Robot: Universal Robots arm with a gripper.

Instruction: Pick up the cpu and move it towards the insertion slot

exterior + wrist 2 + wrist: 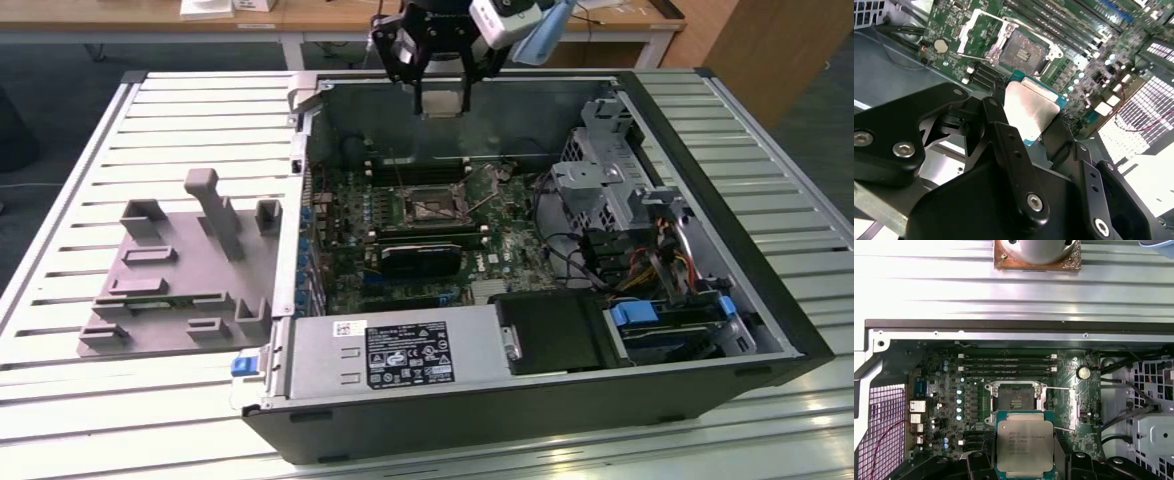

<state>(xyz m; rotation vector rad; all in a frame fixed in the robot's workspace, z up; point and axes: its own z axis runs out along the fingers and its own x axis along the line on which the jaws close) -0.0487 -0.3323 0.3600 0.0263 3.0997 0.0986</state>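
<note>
My gripper hangs over the far wall of the open computer case, shut on the cpu. In both wrist views the cpu is a flat square chip with a silver top and a teal-edged rim, pinched at two opposite sides by the black fingers. The insertion slot lies below on the green motherboard. Its metal frame is swung open around a dark centre. The chip is held high above the board, apart from the slot.
A grey plastic fixture with recesses and posts sits on the slatted table at the exterior view's left. Inside the case are a power supply, a drive cage with cables and a black card just in front of the slot.
</note>
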